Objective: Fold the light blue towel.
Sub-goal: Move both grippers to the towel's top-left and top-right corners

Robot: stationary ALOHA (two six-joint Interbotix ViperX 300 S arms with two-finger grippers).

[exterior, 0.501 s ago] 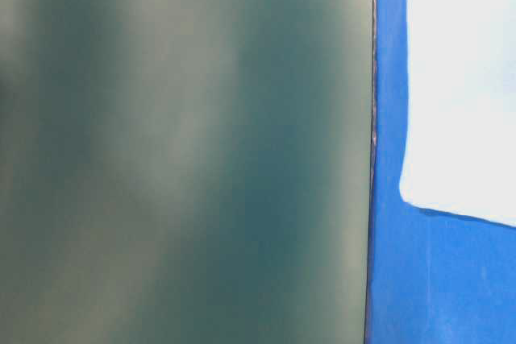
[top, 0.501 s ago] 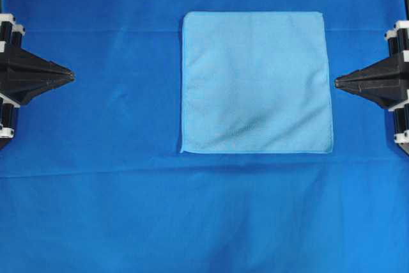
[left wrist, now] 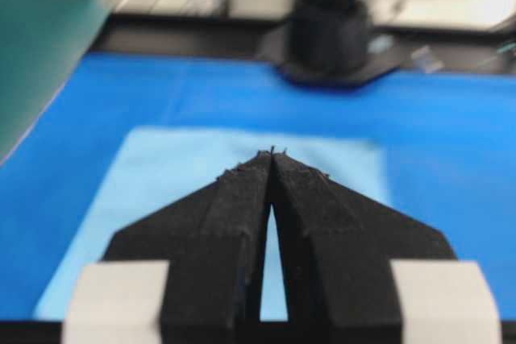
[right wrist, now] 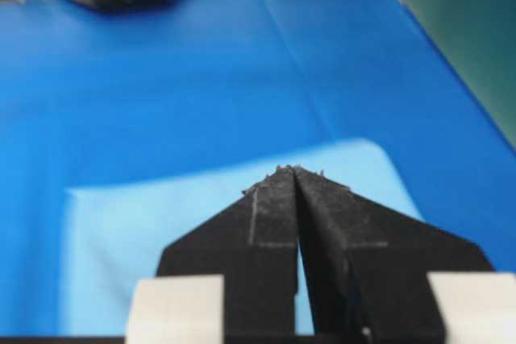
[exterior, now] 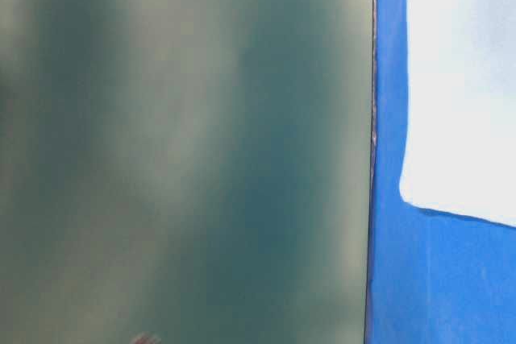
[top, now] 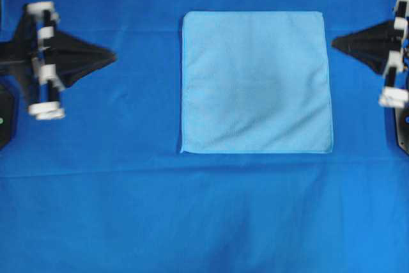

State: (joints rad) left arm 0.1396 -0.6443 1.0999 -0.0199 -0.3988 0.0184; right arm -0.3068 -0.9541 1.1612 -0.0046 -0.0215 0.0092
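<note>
The light blue towel (top: 255, 82) lies flat and unfolded, a pale square on the deep blue sheet (top: 192, 222), a little right of centre in the overhead view. My left gripper (top: 114, 57) hovers well to its left, tips together, holding nothing. At the right edge my right gripper (top: 333, 41) is shut too, its tip just off the towel's right edge, near the top. The left wrist view has the towel beyond the left gripper (left wrist: 272, 153). The right wrist view shows the towel beyond the right gripper (right wrist: 295, 169).
The deep blue sheet covers the whole table. A dark green wall (exterior: 185, 151) fills most of the table-level view, with a white patch (exterior: 459, 78) at its right. The other arm's black base (left wrist: 330, 30) stands beyond the towel in the left wrist view.
Both arms have moved toward the far side of the table. The left gripper has advanced toward the towel and rolled; the right gripper now points at the towel's right edge, near the top.
</note>
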